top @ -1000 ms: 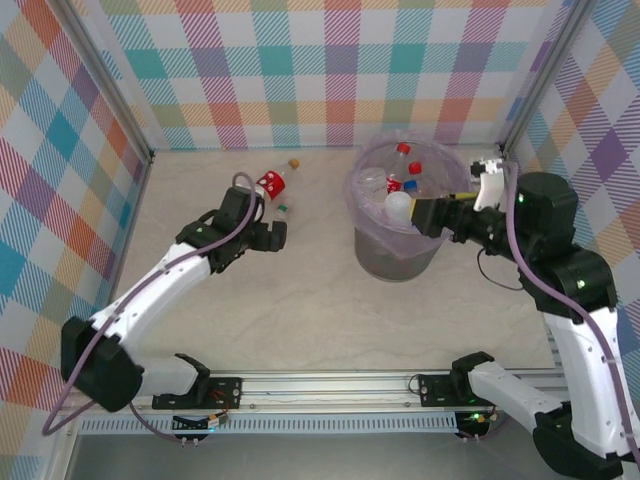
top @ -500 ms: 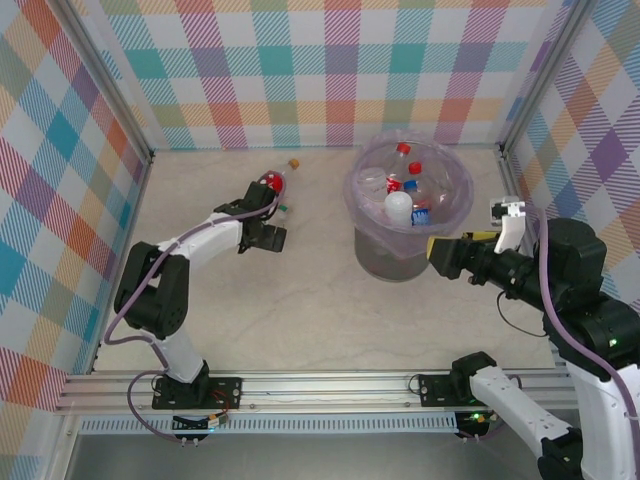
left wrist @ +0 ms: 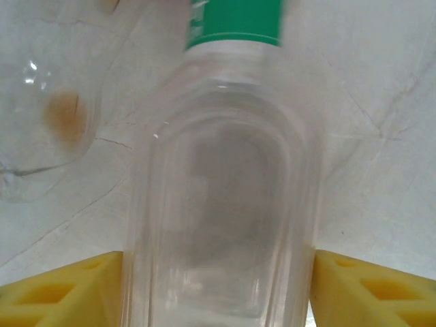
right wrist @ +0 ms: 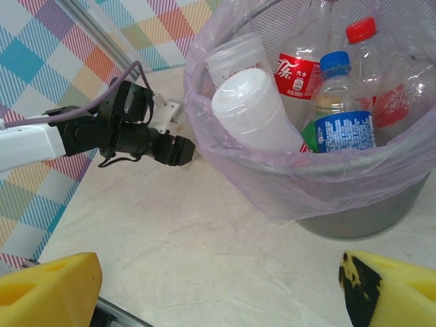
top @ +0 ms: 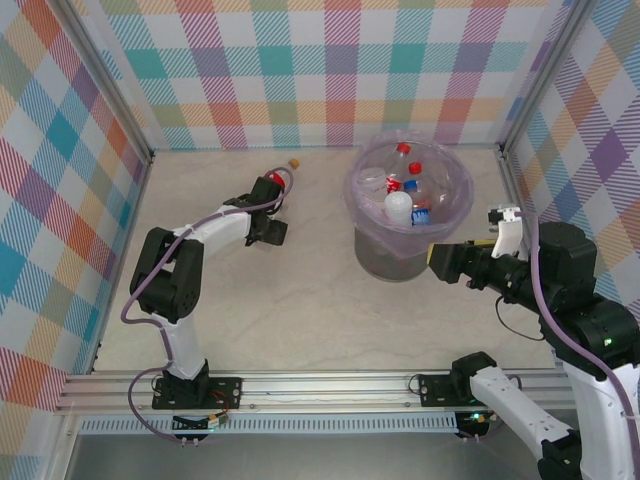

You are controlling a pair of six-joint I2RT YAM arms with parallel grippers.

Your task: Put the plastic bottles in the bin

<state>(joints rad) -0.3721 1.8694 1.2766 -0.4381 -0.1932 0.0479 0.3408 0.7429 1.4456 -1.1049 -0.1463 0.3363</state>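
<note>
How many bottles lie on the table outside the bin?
2 that I can tell: one clear bottle with a green band between the left fingers, and a second clear bottle beside it. An orange cap lies nearby; a third bottle may be hidden.

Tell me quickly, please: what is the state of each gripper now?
Left gripper: around a clear bottle; whether it grips cannot be told.
Right gripper: open, holding nothing.
</note>
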